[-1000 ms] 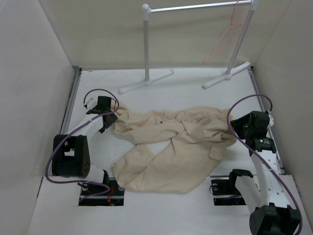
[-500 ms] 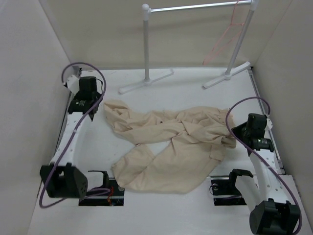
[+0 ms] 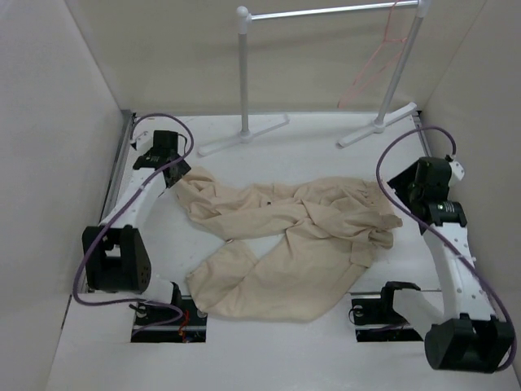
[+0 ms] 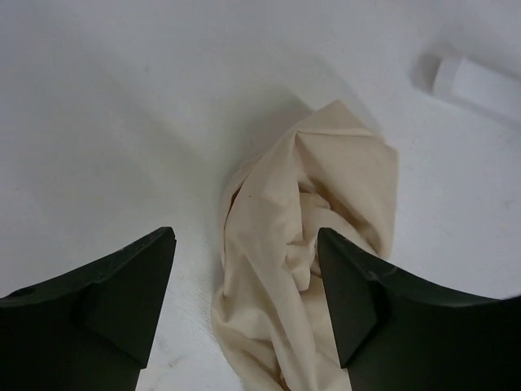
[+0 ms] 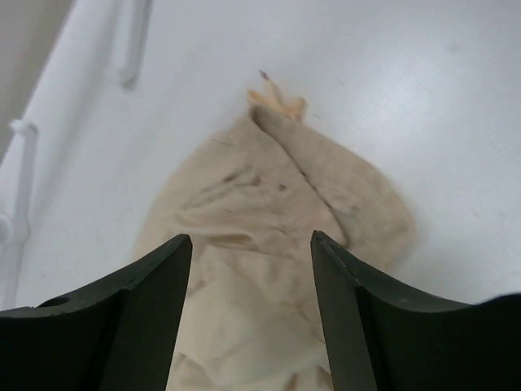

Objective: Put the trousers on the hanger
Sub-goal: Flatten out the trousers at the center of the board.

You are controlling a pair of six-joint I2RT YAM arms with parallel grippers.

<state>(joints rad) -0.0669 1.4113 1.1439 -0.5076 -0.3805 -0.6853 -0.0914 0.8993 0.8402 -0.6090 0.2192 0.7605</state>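
Nothing is hung yet. The trousers [image 3: 285, 244] lie crumpled at the middle of the table [image 3: 326, 138], and the hanger [image 3: 370, 73] dangles from the rail [image 3: 326, 12] at 1 o'clock. The left end effector [image 4: 244, 236] and right end effector [image 5: 251, 239] gape empty over the cloth's 10 and 3 o'clock ends.

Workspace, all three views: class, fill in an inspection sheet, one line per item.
Surface: white table, clean where visible.
Job's things: trousers crumpled mid-table; hanger hooked on the rail stand, back right.
Clutter: nothing seen.
Grippers: left gripper open over the trousers' left end; right gripper open over the right end; neither grips.
Cables: purple cables loop off both arms.
Surroundings: rail stand at the back; plain walls.
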